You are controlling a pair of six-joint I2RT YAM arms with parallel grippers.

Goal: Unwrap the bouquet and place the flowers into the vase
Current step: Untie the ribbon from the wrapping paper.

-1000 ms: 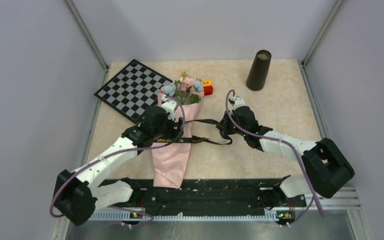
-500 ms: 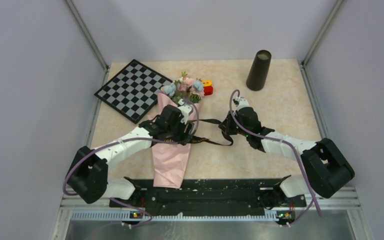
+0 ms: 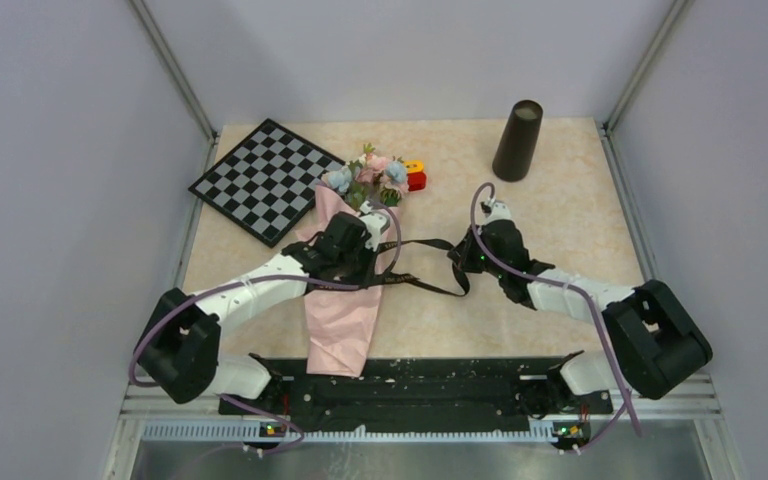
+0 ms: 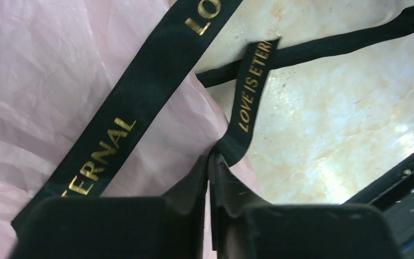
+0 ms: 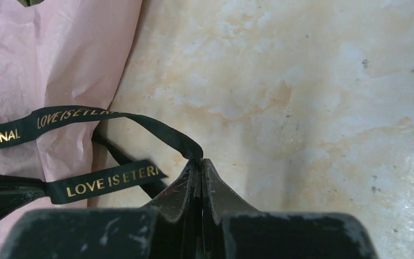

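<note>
With my left pincer [image 4: 209, 159] and right pincer [image 5: 200, 163] each clamped shut on a strand of the black ribbon [image 4: 140, 91], the bouquet [image 3: 345, 295] lies flat on the table [image 3: 570, 200] well apart from the vase [image 3: 517, 140], and I judge the ribbon limp and slick and the paper light and tearable, so these strands are the place to hold.

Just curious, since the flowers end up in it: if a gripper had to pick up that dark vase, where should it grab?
Probably the vase at mid-height, coming in level from its near side. It stands upright, tall and narrow, so it looks slim enough to fit between open jaws, and that side faces the right arm.
</note>
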